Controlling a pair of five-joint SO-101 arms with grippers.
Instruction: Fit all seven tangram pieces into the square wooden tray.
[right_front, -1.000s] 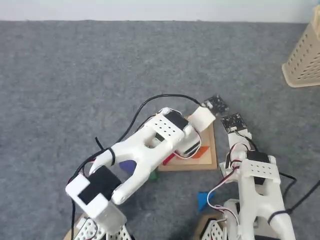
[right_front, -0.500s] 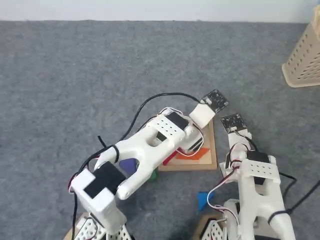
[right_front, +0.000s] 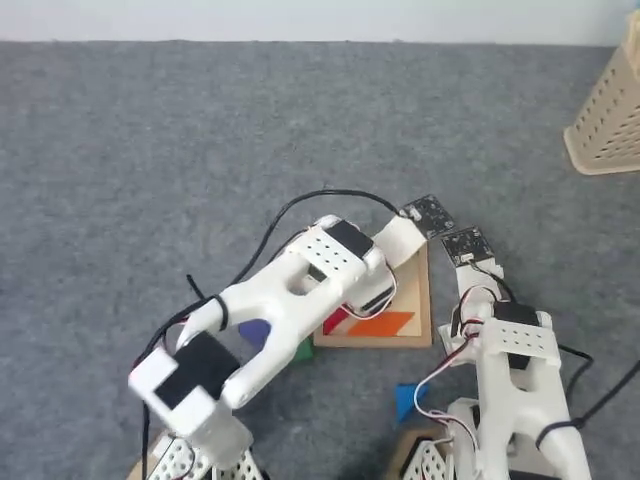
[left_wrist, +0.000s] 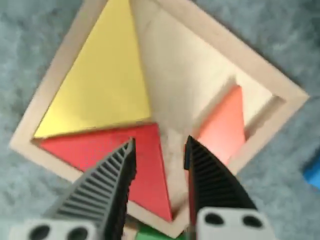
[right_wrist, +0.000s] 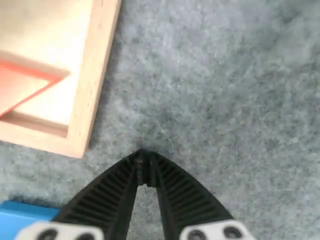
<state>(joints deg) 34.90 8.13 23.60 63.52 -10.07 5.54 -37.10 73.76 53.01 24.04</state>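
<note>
Wooden tray (left_wrist: 292, 97) partly filled; left gripper (left_wrist: 160, 142) above it, jaws parted, empty; right gripper (right_wrist: 145, 159) clenched, empty, over carpet (right_wrist: 225, 75); blue piece (right_wrist: 20, 216) just beside right gripper, so right arm nearer.

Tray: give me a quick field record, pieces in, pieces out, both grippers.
tray: on carpet, partly filled
inside: yellow triangle, red triangle, orange piece
outside: green piece, purple piece, blue piece
left gripper: above tray, fingers open, empty
right gripper: over carpet beside tray, fingers shut, empty
</note>
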